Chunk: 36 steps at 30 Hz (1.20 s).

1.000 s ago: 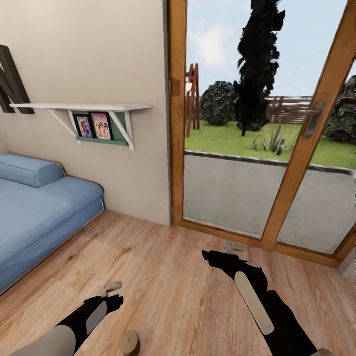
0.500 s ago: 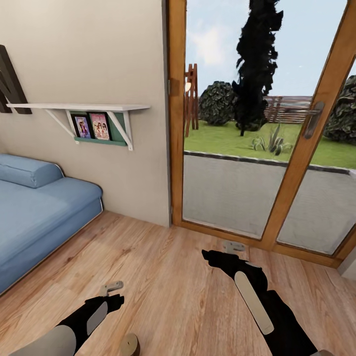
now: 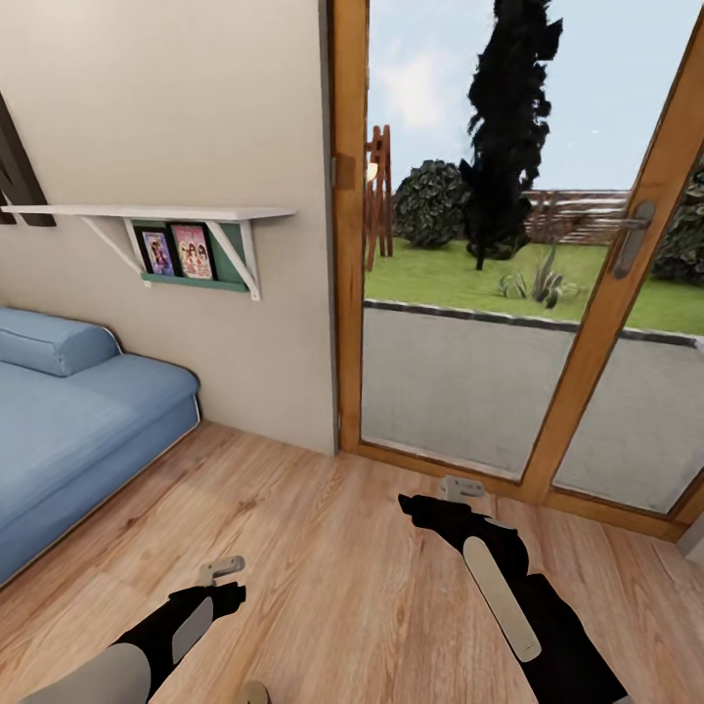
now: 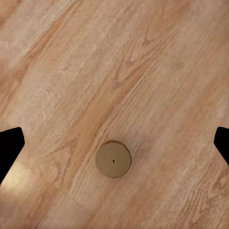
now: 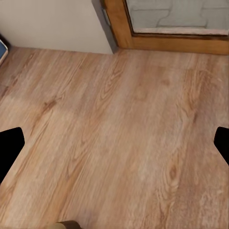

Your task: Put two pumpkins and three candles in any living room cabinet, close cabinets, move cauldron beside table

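- Wood floor (image 3: 332, 548) runs to a glass door (image 3: 508, 293) and a blue sofa (image 3: 68, 430).
- Stubby beige candle (image 4: 113, 160) stands upright on the floor below the left claw (image 4: 114, 143), untouched.
- Both claws, left and right (image 5: 114, 143), gape open, empty.

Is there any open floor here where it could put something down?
Plenty. Bare wood floor runs from the blue sofa across to the glass door's frame, including the stretch between the left gripper and right gripper. The only thing on it is a candle, standing below the left gripper.
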Tool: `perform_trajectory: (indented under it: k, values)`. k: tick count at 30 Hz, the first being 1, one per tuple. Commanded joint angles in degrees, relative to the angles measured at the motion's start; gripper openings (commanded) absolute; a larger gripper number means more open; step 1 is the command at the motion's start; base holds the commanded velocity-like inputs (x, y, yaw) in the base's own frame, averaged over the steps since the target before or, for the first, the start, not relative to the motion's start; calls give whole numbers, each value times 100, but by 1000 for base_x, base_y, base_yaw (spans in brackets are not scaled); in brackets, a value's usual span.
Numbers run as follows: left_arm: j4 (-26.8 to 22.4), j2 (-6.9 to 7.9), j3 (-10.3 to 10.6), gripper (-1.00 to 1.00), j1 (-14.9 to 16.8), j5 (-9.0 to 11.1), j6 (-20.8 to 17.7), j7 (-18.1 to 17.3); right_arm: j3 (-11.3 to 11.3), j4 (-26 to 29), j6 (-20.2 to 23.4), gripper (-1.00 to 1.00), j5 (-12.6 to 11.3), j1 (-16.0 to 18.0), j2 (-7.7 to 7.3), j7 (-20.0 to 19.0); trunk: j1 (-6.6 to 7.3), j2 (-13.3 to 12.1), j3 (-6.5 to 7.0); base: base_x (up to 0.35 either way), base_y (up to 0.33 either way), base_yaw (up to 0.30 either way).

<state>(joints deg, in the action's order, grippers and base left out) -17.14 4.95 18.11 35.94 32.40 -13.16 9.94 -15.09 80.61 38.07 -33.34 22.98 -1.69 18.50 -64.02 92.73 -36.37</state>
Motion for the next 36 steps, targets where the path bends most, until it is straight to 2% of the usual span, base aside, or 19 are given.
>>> perform_trajectory:
  k: [1, 10, 29, 36]
  values:
    - [-17, 6, 53, 100, 1, 56, -28, 43, -16, 7, 7, 100, -59, 5, -6, 59, -1, 3, -6, 167, 16, 0]
    - [-17, 6, 131, 100, 1, 56, -21, 43, -16, 7, 6, 100, -58, 5, -6, 57, -1, 3, -6, 166, 24, 0]
    - [-17, -10, 148, 100, 1, 71, -131, 11, -15, 9, 7, 100, -61, 5, -15, 59, -1, 3, -6, 7, 1, 0]
    - [-30, -13, 149, 100, 7, 73, -146, -3, -23, 15, 7, 100, -63, 5, -13, 70, -154, 283, -131, 0, 0, 0]
